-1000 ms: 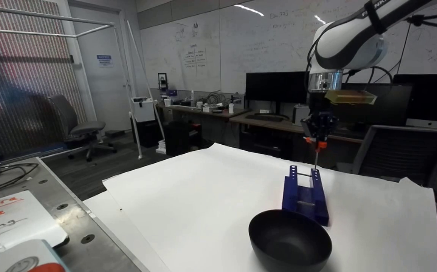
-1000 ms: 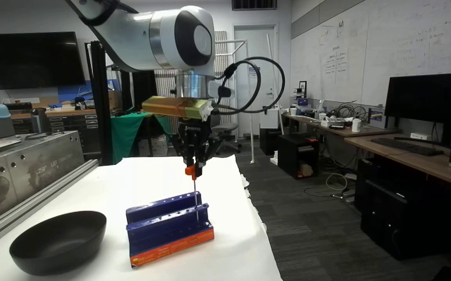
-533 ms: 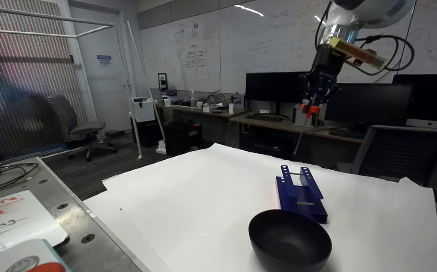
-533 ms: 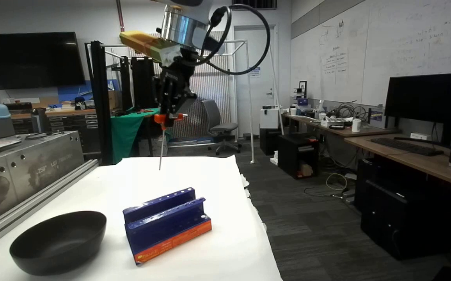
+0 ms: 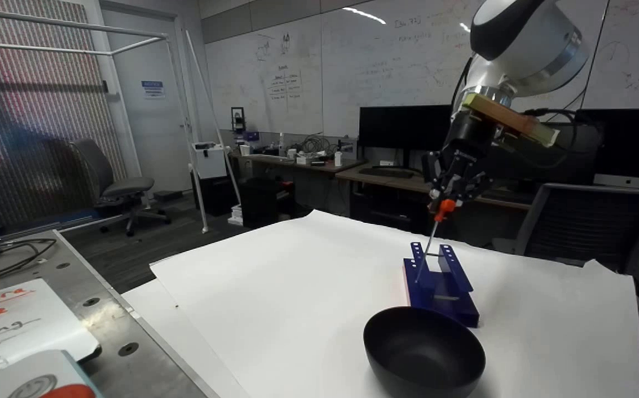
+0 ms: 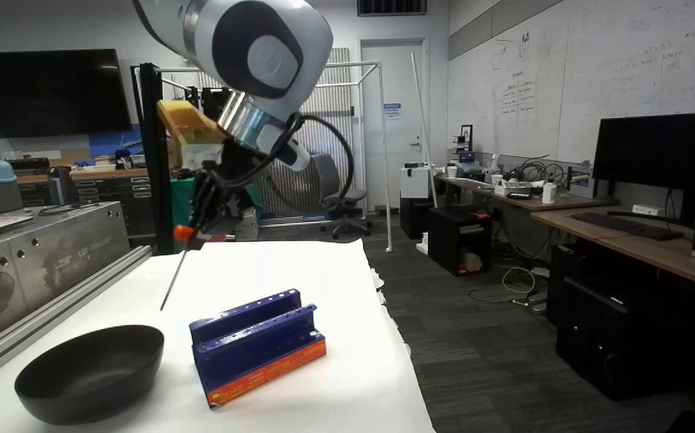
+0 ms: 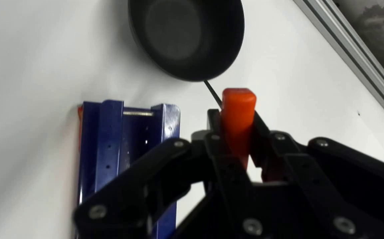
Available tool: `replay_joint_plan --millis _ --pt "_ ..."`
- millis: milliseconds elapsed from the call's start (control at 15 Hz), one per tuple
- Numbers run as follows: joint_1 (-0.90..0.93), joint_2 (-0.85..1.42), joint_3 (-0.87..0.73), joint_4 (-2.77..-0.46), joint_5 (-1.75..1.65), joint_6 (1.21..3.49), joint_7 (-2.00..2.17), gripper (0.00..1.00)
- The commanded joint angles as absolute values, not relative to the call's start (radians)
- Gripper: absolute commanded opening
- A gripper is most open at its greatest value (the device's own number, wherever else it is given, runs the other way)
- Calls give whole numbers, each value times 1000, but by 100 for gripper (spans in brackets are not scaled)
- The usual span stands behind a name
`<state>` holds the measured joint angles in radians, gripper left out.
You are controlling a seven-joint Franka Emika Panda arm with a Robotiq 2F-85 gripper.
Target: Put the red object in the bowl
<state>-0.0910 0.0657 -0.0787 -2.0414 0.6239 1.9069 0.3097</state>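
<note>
The red object is a T-handled tool with a red-orange handle (image 7: 238, 109) and a thin grey rod (image 6: 173, 281). My gripper (image 7: 237, 127) is shut on the handle, with a finger on either side in the wrist view. The tool hangs tilted, its rod slanting down toward the bowl. The bowl (image 5: 424, 354) is round and black; it also shows in an exterior view (image 6: 89, 379) and in the wrist view (image 7: 177, 33). In the wrist view the rod meets the bowl's near rim; I cannot tell if they touch. The gripper is above and beside the bowl.
A blue rack (image 6: 257, 352) with an orange strip stands beside the bowl on the white-covered table (image 5: 275, 298). It lies under and left of the gripper in the wrist view (image 7: 109, 142). A metal block and rail (image 6: 53, 288) edge the table.
A second ago the rod's tip was at the rack. The tool was lifted clear, then carried toward the bowl, lowered and tilted, still held. The rack shifted slightly.
</note>
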Motion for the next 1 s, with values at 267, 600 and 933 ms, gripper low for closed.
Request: replay_joint_plan --millis 267,600,933 --pt "-26 68 -19 -2182 707 1922 294 5" --pt "16 101 10 -2261 633 2084 252 8" --pt "30 156 21 -2268 623 2185 233 8"
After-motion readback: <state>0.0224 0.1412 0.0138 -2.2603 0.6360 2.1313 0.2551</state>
